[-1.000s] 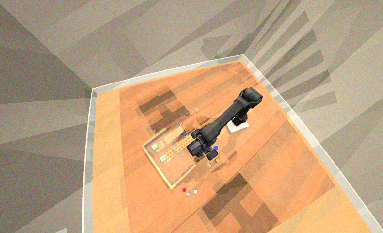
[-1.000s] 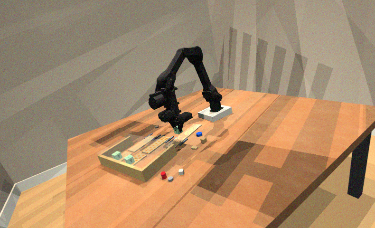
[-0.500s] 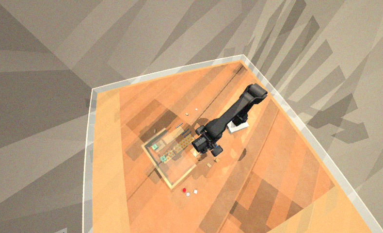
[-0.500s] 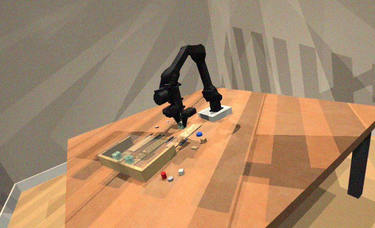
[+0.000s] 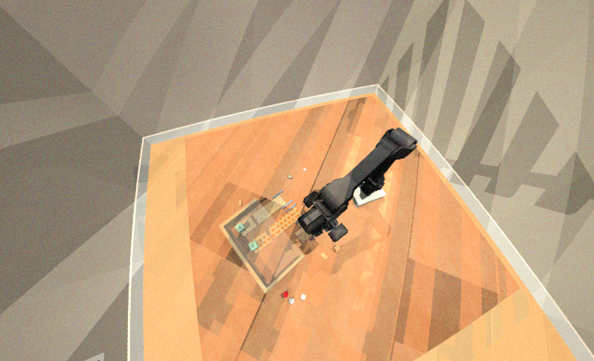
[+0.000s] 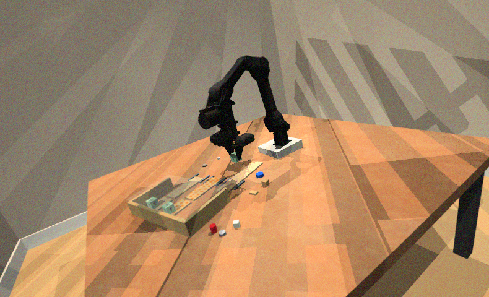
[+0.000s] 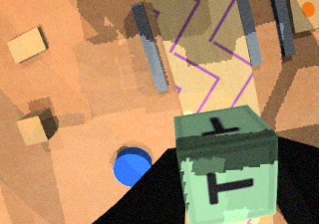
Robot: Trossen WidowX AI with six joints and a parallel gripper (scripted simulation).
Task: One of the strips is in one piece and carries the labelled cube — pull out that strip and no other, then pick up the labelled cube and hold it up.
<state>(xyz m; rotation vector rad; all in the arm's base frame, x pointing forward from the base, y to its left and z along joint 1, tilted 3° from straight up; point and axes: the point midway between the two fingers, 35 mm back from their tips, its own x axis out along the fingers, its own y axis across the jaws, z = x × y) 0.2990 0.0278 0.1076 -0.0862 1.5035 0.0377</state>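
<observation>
Red, grey and white little pieces (image 6: 221, 228) lie nearest me on the wooden table (image 6: 313, 220), just in front of the shallow tray (image 6: 158, 216). Inside the tray two pale green cubes (image 6: 160, 205) sit at the near end, one of them on the orange-dotted strip (image 6: 199, 191). Beyond the tray's far edge lies the zigzag strip (image 6: 245, 171), drawn well out onto the table, with a blue disc (image 6: 259, 174) just beside it and two small tan blocks (image 6: 260, 187) near that.

Above the strip hangs the gripper (image 6: 236, 154), its fingers pinching the labelled cube (image 7: 226, 171); the wrist view shows the dark T on the green face and the strip below, apart from the cube. Farthest off stands the arm's white base (image 6: 280, 146).

As I read it, the pulling is finished and the last step is in hand: the cube is off the strip and up in the air. What is left, I think, is only to keep the squeeze firm and hold the cube high and steady, without letting it tilt or slip.
</observation>
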